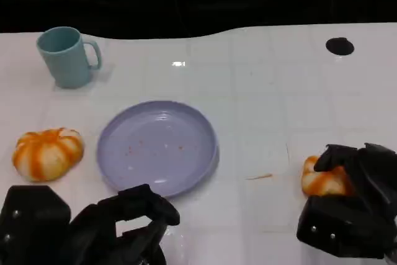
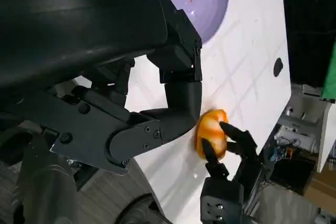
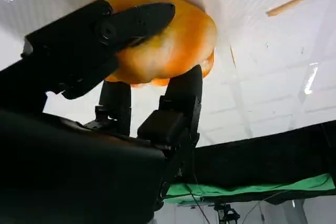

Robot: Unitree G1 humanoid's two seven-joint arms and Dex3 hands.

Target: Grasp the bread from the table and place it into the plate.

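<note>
An orange-and-white bread roll lies on the white table at the right; my right hand grips it, with fingers over its top and side. The right wrist view shows black fingers pressed against the bread from opposite sides. A second, similar bread roll lies untouched at the left, beside the purple plate. The plate holds a few crumbs. My left hand hovers at the near edge in front of the plate, holding nothing, fingers closed. The left wrist view also shows the gripped bread and the right hand.
A teal mug stands at the far left behind the plate. A black round spot sits near the table's far right edge. A thin orange sliver lies between the plate and the right bread.
</note>
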